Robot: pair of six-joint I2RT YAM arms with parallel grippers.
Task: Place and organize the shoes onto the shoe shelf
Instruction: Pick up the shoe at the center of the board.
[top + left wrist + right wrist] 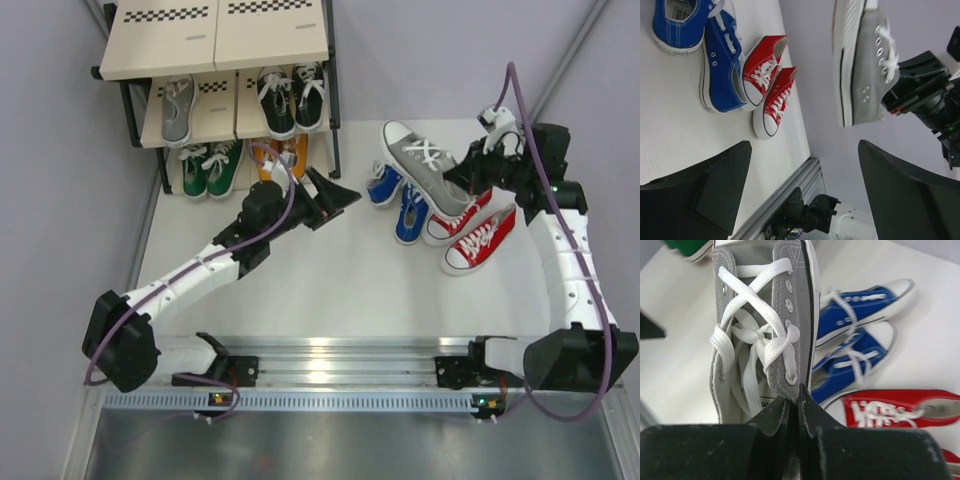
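My right gripper (800,400) is shut on the side wall of a grey shoe (760,315), pinching the canvas by the top eyelet. That grey shoe (430,165) hangs off the table, over the blue pair (398,198) and the red pair (470,230). My left gripper (335,197) stands open and empty in front of the shoe shelf (215,40), facing the lifted grey shoe (865,65). On the shelf sit another grey shoe (178,108), a black pair (290,98), a green pair (210,168) and an orange pair (280,155).
Blue shoes (720,60) and red shoes (767,85) lie on the white table near its right edge. The right arm (930,95) is to the right of the lifted shoe. A metal rail (340,360) runs along the near edge. Grey walls close in both sides.
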